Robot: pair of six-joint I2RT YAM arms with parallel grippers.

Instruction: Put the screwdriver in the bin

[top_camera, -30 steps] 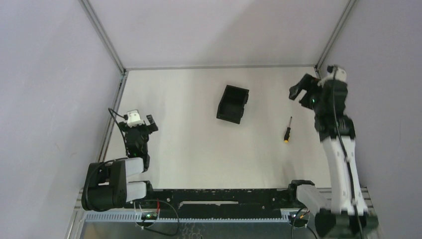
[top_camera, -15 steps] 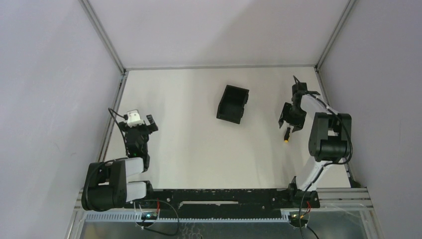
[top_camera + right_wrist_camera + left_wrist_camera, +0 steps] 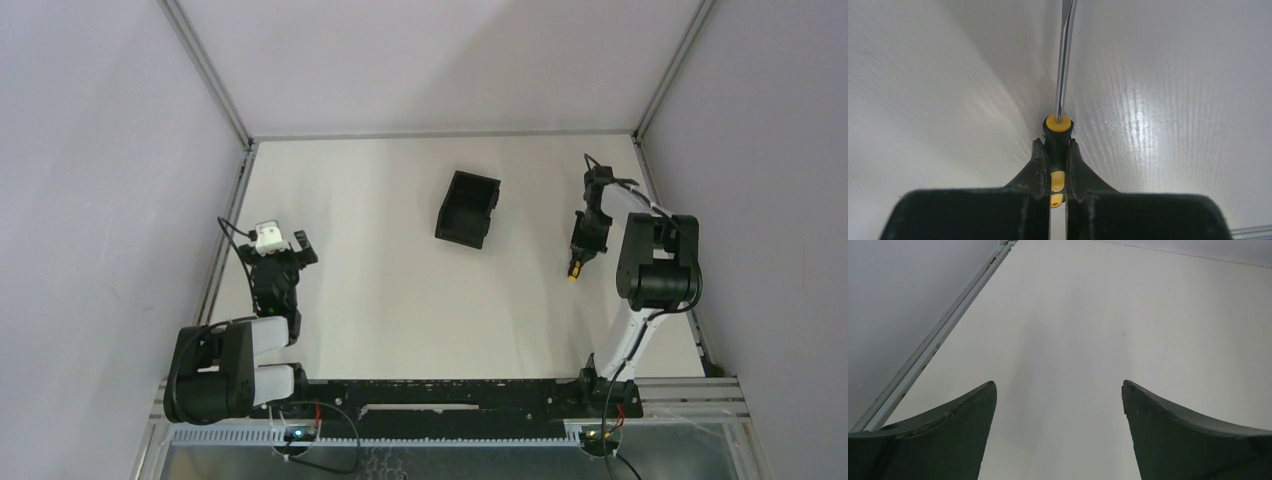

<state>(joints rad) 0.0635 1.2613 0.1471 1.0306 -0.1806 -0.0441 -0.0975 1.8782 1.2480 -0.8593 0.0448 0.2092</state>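
Since one second ago, the right arm has dropped from a raised pose near the right edge of the surface (image 3: 380, 290), and the right pincer (image 3: 1055, 150) has gone from wide open to clamped on the screwdriver (image 3: 1063, 65). The screwdriver lies near that right edge, well apart from the bin (image 3: 468, 208), which sits toward the far middle.

The left pincer (image 3: 1058, 385) stands open and holds nothing, near the left edge.

Hazard: the fingers grip only the slim handle just behind its yellow collar. The tool may pivot or slip during the lift, and the long shaft could catch the bin wall on release.

The right wrist view confirms the grip on the handle. The top view shows only the handle's orange tip below the pincer, but it alone shows the bin.
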